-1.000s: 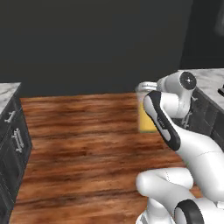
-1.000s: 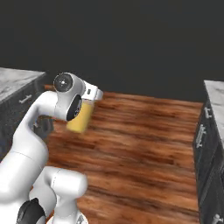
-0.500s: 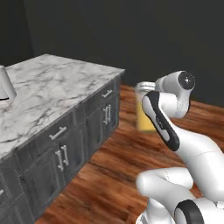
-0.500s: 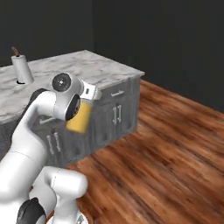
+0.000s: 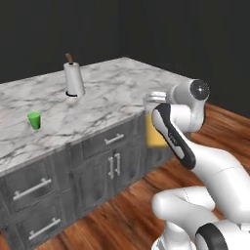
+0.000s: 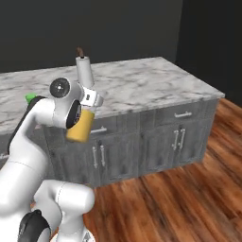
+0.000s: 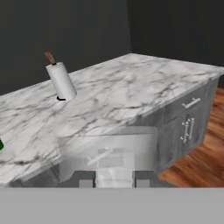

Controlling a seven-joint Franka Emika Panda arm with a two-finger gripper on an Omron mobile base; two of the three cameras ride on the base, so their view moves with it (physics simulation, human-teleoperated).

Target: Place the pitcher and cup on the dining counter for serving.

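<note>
While the clear cylindrical glass pitcher of orange-yellow liquid (image 6: 79, 127) hangs off the wrist, held up in the air beside the cabinet front, the two-finger gripper (image 7: 114, 178) pinches its clear handle, one dark tip on each side. Step in hand, by my read: carrying the pitcher to the dining counter, a large island with white-grey veined marble top over dark grey drawers (image 5: 117, 97). The small bright green tapered cup (image 5: 34, 120) already stands on that top, well apart from the white paper towel roll on its brown spindle (image 5: 73, 78). Next move calls for reaching over the edge, lowering upright onto bare marble. Smooth glass, liquid load: likely slippery, keep level.
</note>
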